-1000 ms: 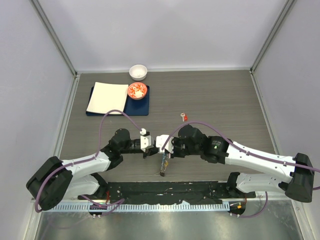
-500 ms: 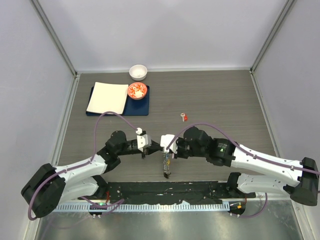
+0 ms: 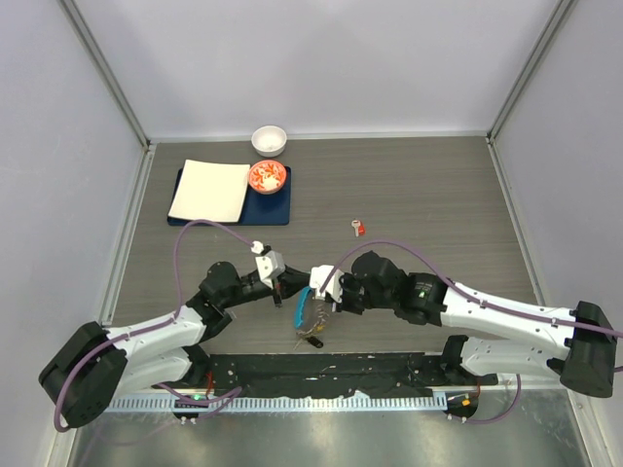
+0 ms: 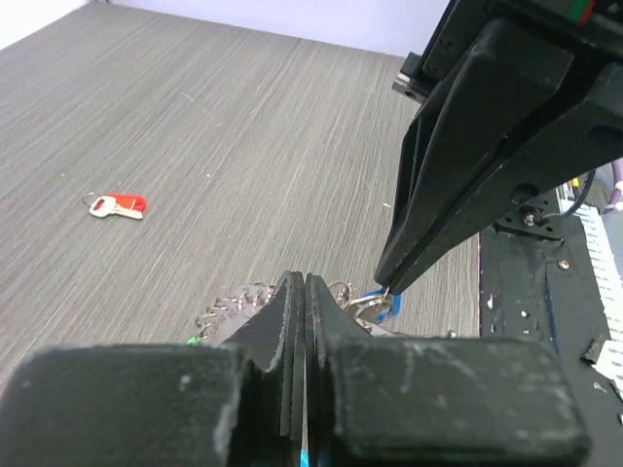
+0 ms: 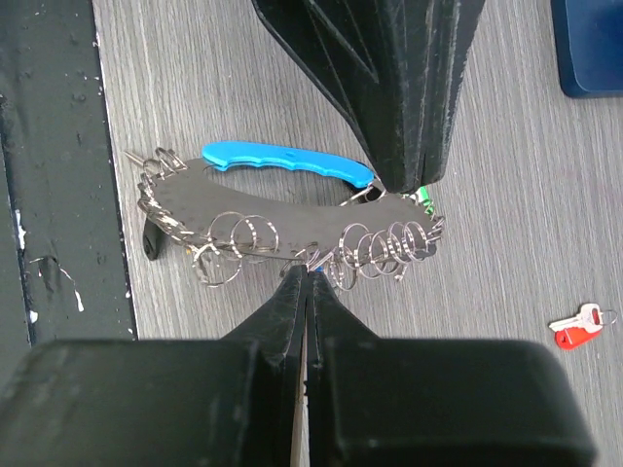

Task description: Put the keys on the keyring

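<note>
Metal keyring [image 5: 273, 209] pinched by right gripper only; left gripper [image 4: 304, 284] shut on nothing.

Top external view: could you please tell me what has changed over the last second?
The keyring swung from pointing at the arms to a slant and shifted slightly left, so its light-blue strip now shows. The left gripper drew back leftward; it is shut on nothing, and the right gripper is shut on the ring. The red key and white cloth stayed put.

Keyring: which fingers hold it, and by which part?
Only the right pair. The left fingers are shut on nothing near the end of the keyring's blue strip; the right fingers pinch the opposite, ring-lined edge.
</note>
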`<state>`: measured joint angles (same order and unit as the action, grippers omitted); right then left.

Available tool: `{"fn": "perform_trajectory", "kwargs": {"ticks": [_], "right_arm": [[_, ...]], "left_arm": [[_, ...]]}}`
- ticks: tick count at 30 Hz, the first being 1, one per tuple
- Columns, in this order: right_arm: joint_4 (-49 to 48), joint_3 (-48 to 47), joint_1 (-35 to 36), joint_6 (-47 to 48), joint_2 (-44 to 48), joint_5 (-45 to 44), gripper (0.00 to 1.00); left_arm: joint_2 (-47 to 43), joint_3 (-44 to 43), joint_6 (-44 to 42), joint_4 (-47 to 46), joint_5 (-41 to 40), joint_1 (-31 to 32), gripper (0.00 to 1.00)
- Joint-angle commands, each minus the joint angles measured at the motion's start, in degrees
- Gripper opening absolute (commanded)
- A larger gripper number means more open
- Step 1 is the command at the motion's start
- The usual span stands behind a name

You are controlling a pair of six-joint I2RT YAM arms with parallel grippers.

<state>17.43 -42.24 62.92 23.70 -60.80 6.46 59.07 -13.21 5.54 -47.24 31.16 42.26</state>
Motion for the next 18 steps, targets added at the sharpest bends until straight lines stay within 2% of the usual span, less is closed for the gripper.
{"fn": "perform_trajectory", "kwargs": {"ticks": [1, 7, 14, 18], "right_arm": [[-5.74, -0.13, 0.1, -0.5, 0.94, -0.57, 0.01], [-3.29, -1.26, 0.1, 0.38, 1.82, -1.45, 0.01], [-2.05, -2.41, 0.1, 1.43, 1.38, -1.36, 0.01], [-1.17, -3.11, 0.1, 1.96, 1.56, -1.36, 0.01]], "left_arm": [[0.08, 0.38, 0.27, -4.79, -0.05, -0.07, 0.03], [3.32, 0.03, -4.48, -3.73, 6.36, -0.07, 0.27], [7.28, -3.66, -10.02, 2.5, 15.32, -0.07, 0.29], [8.25, -4.98, -13.09, 3.91, 16.56, -0.16, 0.33]]}}
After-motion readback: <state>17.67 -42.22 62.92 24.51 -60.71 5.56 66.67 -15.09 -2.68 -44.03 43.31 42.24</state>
